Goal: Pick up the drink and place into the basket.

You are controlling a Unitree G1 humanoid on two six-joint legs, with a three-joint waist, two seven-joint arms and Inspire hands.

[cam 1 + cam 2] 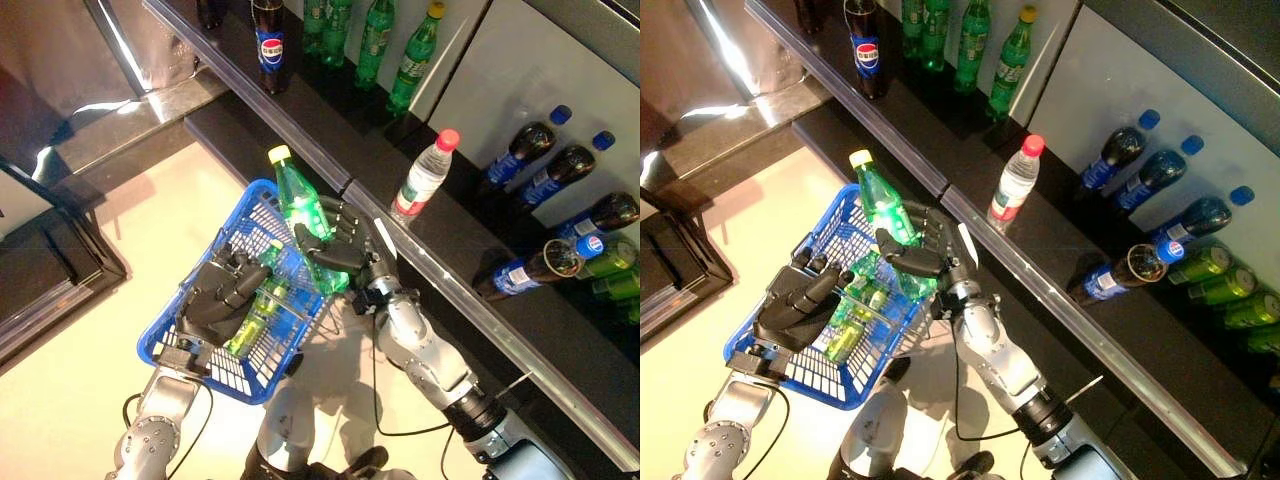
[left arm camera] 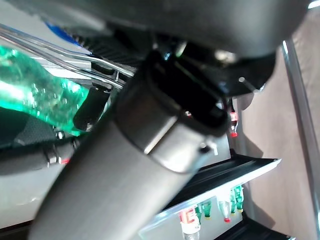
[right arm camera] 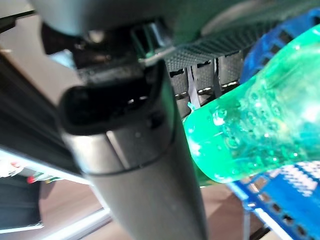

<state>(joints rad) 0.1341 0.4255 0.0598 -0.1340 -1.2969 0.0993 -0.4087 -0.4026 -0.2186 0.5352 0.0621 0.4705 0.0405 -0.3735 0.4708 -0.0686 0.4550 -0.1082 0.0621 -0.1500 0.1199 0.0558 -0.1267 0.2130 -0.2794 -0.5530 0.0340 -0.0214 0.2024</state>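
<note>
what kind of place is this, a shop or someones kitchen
Most likely a shop or a mock-up of one: dark shelves stocked with rows of drink bottles, and a blue shopping basket.

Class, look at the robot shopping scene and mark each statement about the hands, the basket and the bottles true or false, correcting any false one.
1. The right hand grips a green bottle with a yellow cap. True.
2. The left hand is free and away from the basket. False: it holds the blue basket.
3. The basket is empty. False: at least one green bottle already lies inside it.
4. A clear bottle with a red cap stands on the dark shelf. True.
5. The held bottle already rests on the basket floor. False: it is held above the basket's rim.
</note>
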